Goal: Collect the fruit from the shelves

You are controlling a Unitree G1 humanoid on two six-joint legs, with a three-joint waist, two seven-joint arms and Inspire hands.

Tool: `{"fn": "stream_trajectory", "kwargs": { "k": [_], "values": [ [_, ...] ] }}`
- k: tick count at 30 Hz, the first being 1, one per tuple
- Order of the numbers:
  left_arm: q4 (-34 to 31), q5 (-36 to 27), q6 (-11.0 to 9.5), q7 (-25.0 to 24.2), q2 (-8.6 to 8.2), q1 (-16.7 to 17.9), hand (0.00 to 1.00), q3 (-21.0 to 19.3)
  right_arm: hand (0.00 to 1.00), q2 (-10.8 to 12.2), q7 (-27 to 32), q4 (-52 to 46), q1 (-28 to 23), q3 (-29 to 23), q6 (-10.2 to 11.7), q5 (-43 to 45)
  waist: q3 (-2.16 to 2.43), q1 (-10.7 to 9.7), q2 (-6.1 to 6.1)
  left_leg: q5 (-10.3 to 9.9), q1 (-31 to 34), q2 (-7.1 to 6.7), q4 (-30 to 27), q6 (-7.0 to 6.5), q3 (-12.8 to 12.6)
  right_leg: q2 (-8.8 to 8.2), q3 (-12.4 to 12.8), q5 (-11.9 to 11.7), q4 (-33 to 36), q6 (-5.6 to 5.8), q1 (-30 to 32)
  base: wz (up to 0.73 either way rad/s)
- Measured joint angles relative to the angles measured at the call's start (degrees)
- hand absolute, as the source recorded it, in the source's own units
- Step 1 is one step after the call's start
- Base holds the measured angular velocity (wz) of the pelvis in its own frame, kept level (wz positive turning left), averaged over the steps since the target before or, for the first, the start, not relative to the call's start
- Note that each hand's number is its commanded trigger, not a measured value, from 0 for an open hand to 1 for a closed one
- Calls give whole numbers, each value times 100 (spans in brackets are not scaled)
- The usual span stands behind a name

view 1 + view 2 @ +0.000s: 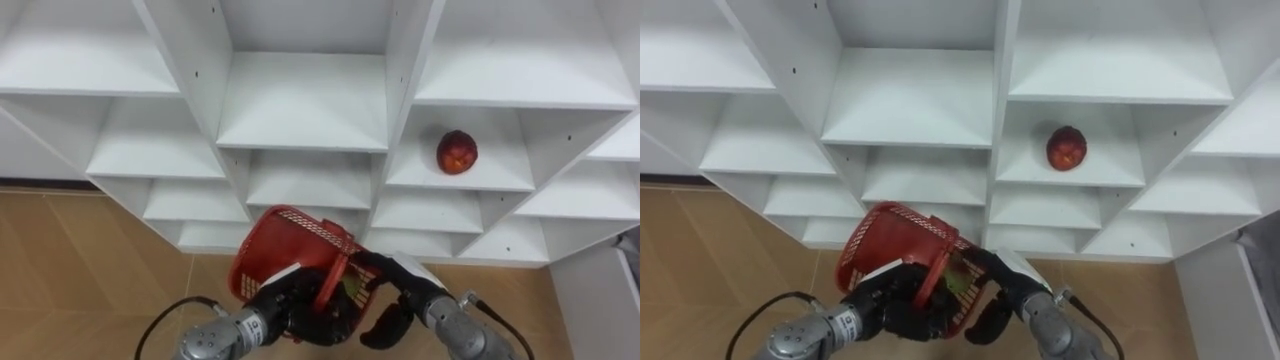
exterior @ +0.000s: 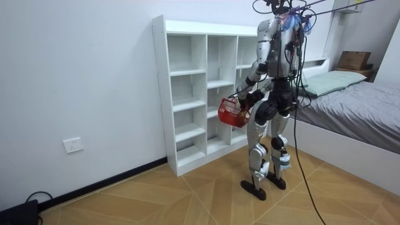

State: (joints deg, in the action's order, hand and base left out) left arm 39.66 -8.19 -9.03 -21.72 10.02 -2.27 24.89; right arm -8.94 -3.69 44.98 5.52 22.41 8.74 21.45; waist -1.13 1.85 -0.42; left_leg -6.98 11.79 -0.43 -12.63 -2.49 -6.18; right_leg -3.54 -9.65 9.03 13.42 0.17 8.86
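Note:
My left hand (image 1: 285,300) is shut on the handle of a red mesh basket (image 1: 290,250), which I hold tilted in front of me, low before the white closet (image 1: 300,110). My right hand (image 1: 400,290) reaches over the basket's right rim, and its fingers are wide open, the lower one outside. Something green (image 1: 352,287) shows through the mesh by those fingers. A red round fruit (image 1: 457,152) lies alone on a shelf in the closet's second column from the right, above and to the right of the basket. In the room view I stand upright, facing the closet (image 2: 187,94) with the basket (image 2: 232,112) at waist height.
The closet's other compartments hold nothing. Wooden floor (image 1: 80,270) runs along its foot. A white panel (image 1: 590,300) stands at the lower right. In the room view a bed (image 2: 350,106) lies behind me, on the view's right.

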Motion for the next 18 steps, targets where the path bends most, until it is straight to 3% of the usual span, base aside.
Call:
{"fn": "stream_trajectory", "kwargs": {
  "k": [5,10,18],
  "values": [
    [0,6,30,147,27,108,100,-36,0,-1,-15,-91,-95,-8,-4,-64,13,-6,22,-11,-112,2,1,4,-7,7,7,0,-42,0,-122,0],
    [46,177,30,259,-30,318,100,-392,0,-27,-36,-710,-299,-118,-12,157,29,-8,39,-24,-350,0,94,9,-59,38,154,19,-64,18,-262,-9],
    [111,222,130,531,31,562,100,-577,0,-266,-6,-1947,-616,-297,-27,87,34,-26,44,-61,-720,-18,185,36,-134,66,220,31,-171,16,-613,-4]
  ]
}}
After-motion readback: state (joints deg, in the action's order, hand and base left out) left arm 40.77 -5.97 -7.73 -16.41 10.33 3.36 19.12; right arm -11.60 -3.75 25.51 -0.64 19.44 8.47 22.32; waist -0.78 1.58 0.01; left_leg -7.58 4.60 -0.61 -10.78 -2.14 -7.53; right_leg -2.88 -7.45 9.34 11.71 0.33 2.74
